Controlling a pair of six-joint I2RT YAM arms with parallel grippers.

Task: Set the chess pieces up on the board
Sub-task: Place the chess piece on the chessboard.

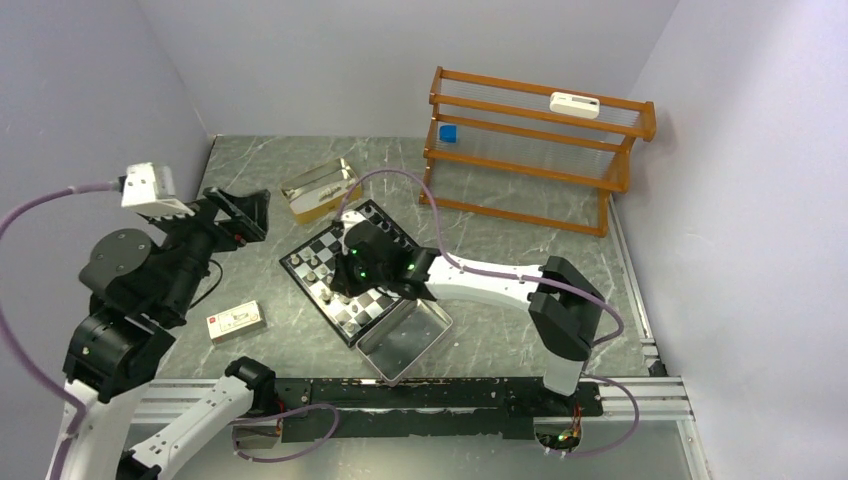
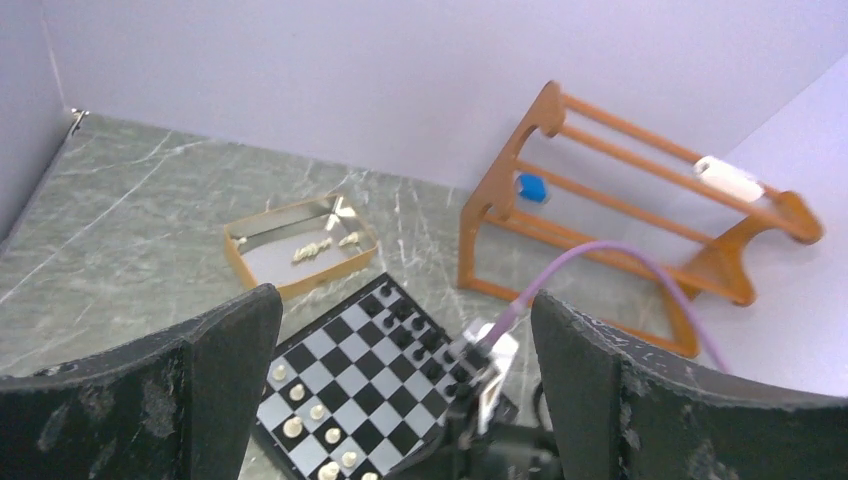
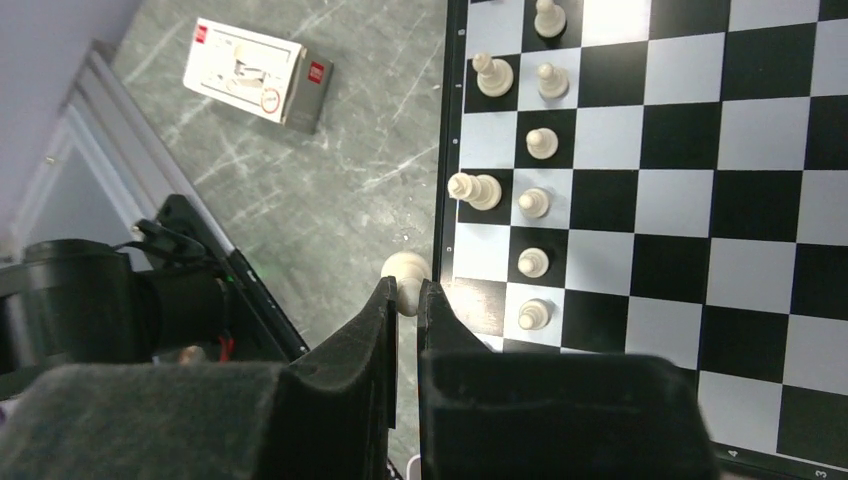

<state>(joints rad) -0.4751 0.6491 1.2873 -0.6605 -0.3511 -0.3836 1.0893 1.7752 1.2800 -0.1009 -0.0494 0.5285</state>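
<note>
1. The right pincer [image 3: 403, 300] is clenched on a cream piece [image 3: 405, 268]. It hangs over the counter [image 3: 330, 190], just outside the rim of the board [image 3: 680, 250].
2. The left pincer [image 2: 405, 305] is released, its fingers spread wide with nothing between them. It is raised well off to the board's left.
3. I judge the step to be placing. A file of cream pawns [image 3: 534, 203] stands one square in from the board's rim, and only two taller cream pieces [image 3: 475, 190] stand on the edge squares beside them.
4. The next move likely calls for a short carry across the rim onto a free edge square, without knocking the pawns. The piece then goes down upright and the fingers let go.
5. More cream pieces [image 2: 320, 248] lie in the gold box [image 2: 300, 283] beyond the board's far corner, so the job looks unfinished.
6. Hard to tell:
   - The held piece shows only its round base and lower body; its head is hidden between the fingers, so I cannot tell its kind.
   - In the top view the right arm covers the board's middle.
   - The right wrist view cuts off the board's far side, where the black pieces [image 2: 405, 315] stand.
</note>
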